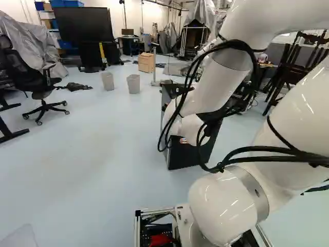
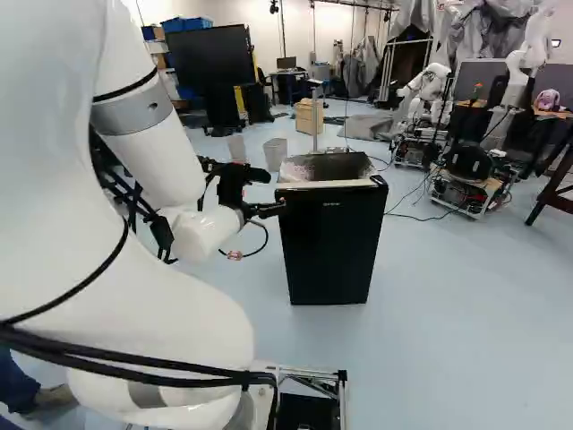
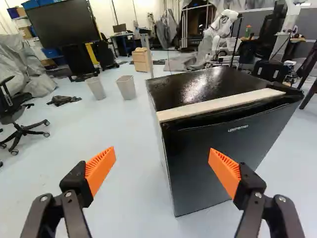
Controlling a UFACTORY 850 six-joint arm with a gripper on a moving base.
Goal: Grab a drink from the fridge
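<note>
One fridge (image 2: 329, 246) — black, glossy-topped.

At the left of the left base view, a black wheeled office chair (image 1: 23, 74) is seen, with a crumpled dark cloth (image 1: 77, 87) dropped nearby on the pale blue floor (image 1: 92, 139). Two pale grey bins (image 1: 133, 84) are placed side by side. Farther back, a large black flat screen (image 1: 84, 23) and a light wooden cabinet (image 1: 146, 63) can be seen.

I have my arm (image 1: 226, 218) bent, forearm (image 2: 148, 125) sloping down. My gripper (image 2: 277, 190) points ahead, its orange-padded fingers (image 3: 100, 168) spread wide.
</note>
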